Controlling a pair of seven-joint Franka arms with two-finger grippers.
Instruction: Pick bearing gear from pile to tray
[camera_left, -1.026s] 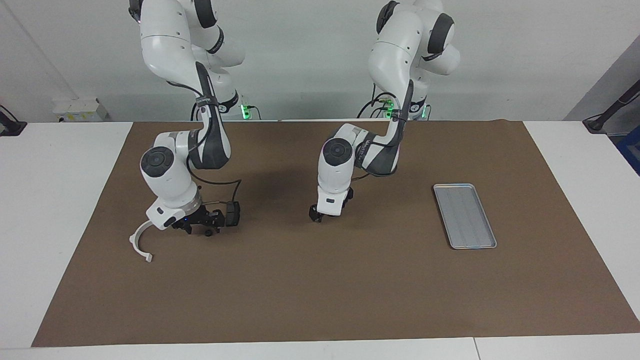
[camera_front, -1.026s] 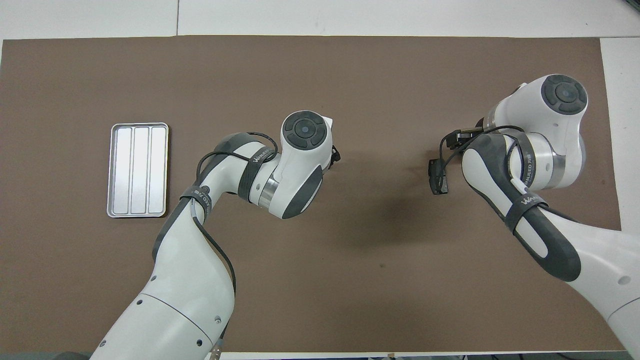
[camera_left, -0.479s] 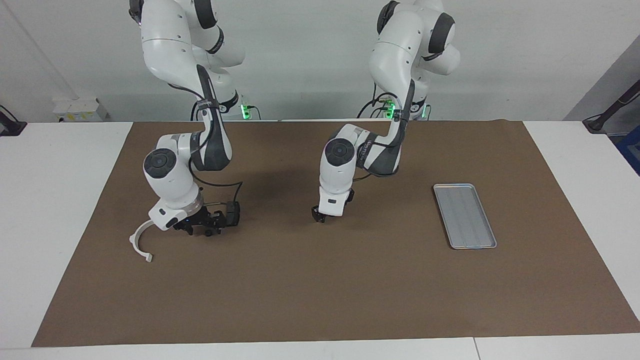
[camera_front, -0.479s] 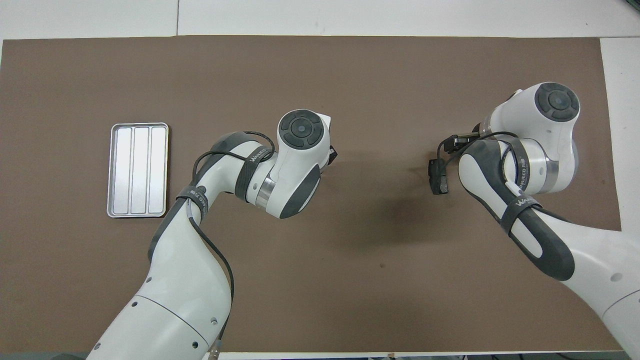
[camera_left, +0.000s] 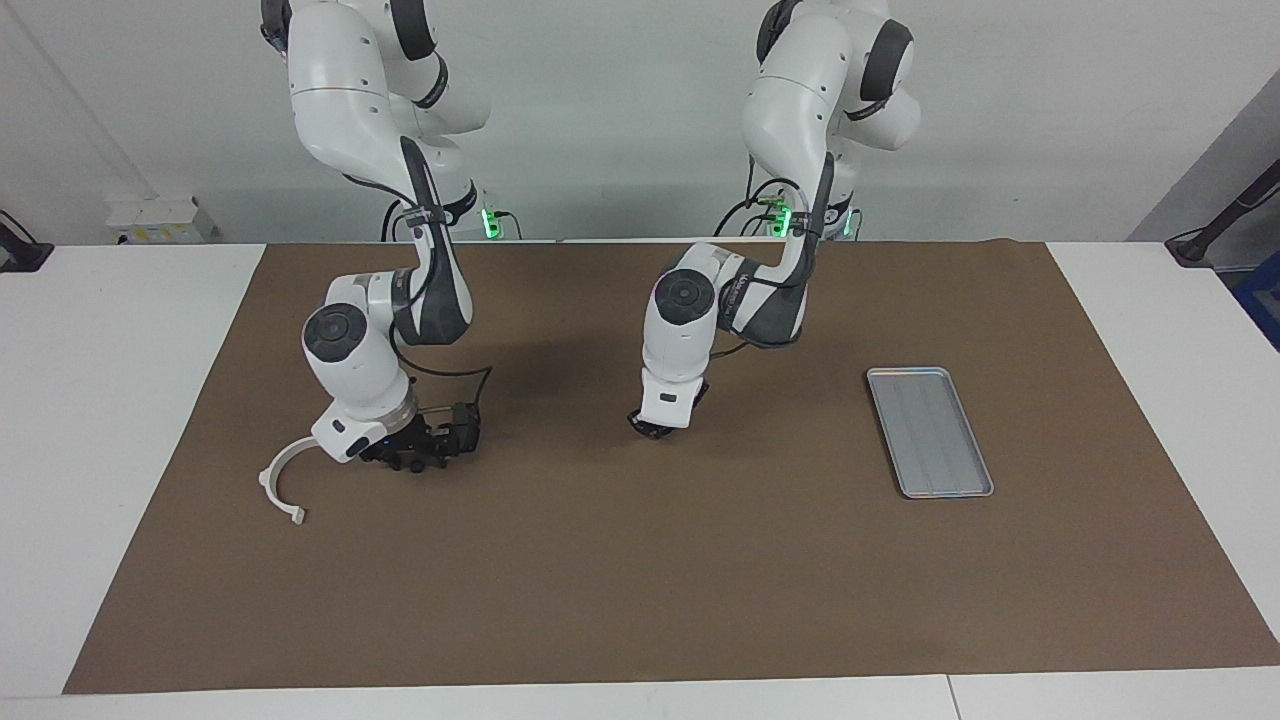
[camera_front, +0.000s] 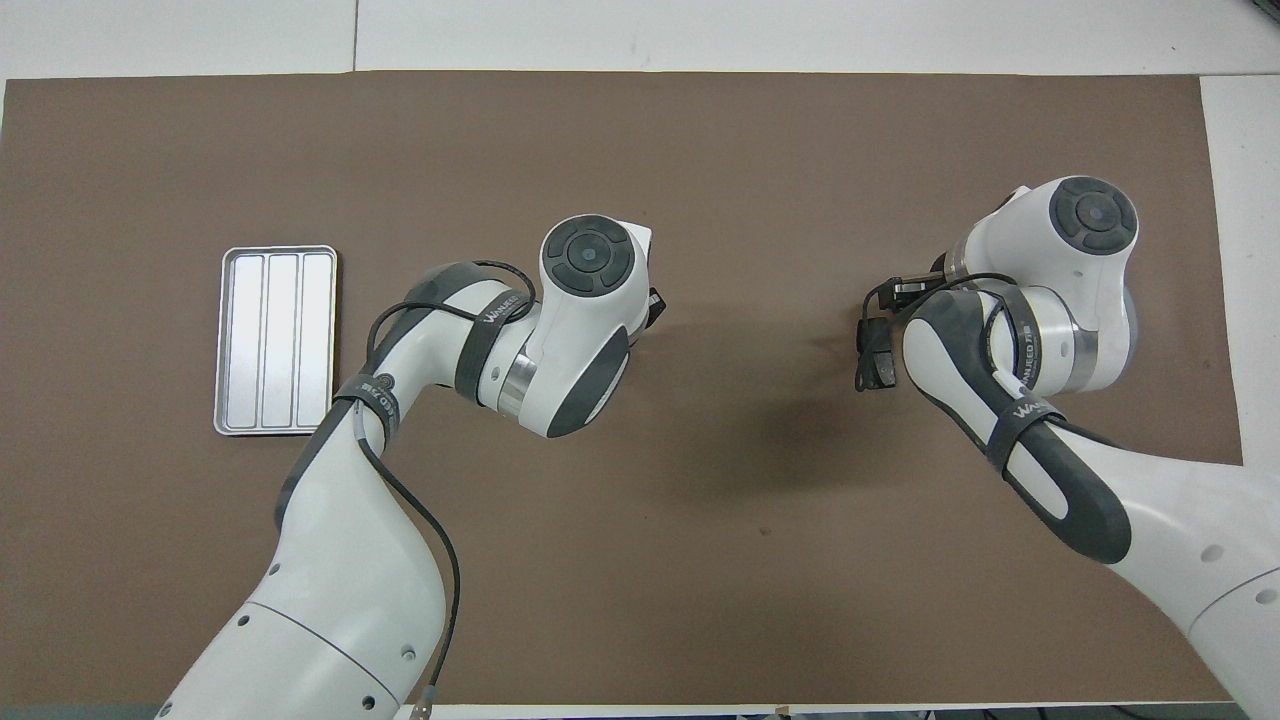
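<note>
The silver-grey tray (camera_left: 930, 432) lies flat on the brown mat toward the left arm's end of the table, with nothing in it; it also shows in the overhead view (camera_front: 275, 340). From the pile only the white curved arc (camera_left: 275, 488) and a black brake pad show, toward the right arm's end. My right gripper (camera_left: 405, 458) is low over the mat beside the arc, with small dark pieces under it that I cannot tell apart. The brake pad is beside my right hand, toward the middle. My left gripper (camera_left: 648, 428) hangs just above the middle of the mat, well apart from the tray; its tip shows in the overhead view (camera_front: 655, 305).
The brown mat (camera_left: 640, 580) covers most of the white table. A black brake pad lies beside the right hand toward the middle. In the overhead view the right wrist covers the rest of the pile.
My right hand has shifted a little toward the middle of the table, away from the white arc. My left hand has closed partway. The arc and tray have not moved.
</note>
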